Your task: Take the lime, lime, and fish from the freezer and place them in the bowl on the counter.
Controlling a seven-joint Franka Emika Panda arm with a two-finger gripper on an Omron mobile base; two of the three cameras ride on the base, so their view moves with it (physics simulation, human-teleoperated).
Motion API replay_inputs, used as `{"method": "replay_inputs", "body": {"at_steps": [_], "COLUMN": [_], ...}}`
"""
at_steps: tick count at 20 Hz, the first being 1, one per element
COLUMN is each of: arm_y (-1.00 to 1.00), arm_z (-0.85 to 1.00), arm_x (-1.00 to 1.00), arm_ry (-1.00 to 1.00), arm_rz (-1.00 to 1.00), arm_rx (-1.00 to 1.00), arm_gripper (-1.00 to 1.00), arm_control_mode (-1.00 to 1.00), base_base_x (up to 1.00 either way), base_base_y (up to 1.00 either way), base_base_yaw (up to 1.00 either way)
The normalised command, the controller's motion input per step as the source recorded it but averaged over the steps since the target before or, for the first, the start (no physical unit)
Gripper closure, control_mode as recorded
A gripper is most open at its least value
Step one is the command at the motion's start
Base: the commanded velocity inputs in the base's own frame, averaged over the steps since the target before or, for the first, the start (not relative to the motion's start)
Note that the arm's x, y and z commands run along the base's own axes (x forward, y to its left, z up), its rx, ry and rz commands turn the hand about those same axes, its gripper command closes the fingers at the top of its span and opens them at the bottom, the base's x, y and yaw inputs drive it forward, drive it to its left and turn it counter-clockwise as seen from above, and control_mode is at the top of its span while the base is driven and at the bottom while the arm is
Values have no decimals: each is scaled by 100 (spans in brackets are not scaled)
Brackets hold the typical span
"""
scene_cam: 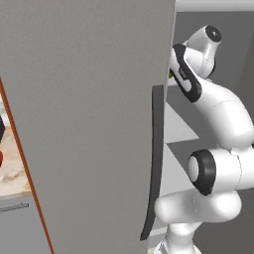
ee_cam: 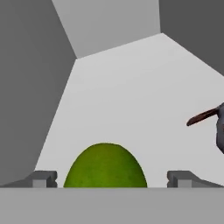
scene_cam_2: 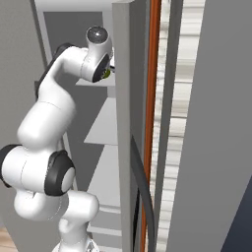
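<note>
One round yellow-green lime (ee_cam: 105, 166) sits between the pincer's (ee_cam: 112, 178) wide-apart tips on the grey freezer shelf (ee_cam: 131, 96); one dark fish (ee_cam: 214, 120) lies beside, bare shelf beyond.

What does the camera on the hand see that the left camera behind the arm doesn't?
Hand view: the open gripper straddling a lime, plus a fish at the right edge. Left base view: the arm, the freezer door's handle and a strip of counter. Both: the freezer and its grey shelf.
</note>
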Motion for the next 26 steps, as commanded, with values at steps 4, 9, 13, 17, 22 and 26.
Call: {"method": "replay_inputs", "body": {"at_steps": [4, 9, 13, 17, 22, 26], "arm_y": [0, 0, 0, -2, -6, -10], "arm_z": [-29, -13, 0, 20, 55, 19], "arm_x": [23, 19, -14, -87, -100, -100], "arm_ry": [6, 3, 0, -7, -32, -21], "arm_rz": [0, 0, 0, 0, 0, -1], "arm_rx": [0, 0, 0, 0, 0, 0], "arm_gripper": [-100, 100, 100, 100, 100, 100], "arm_control_mode": [-100, -100, -100, -100, -100, -100], "base_base_x": [0, 0, 0, 0, 0, 0], "base_base_y": [0, 0, 0, 0, 0, 0], "base_base_yaw": [0, 0, 0, 0, 0, 0]}}
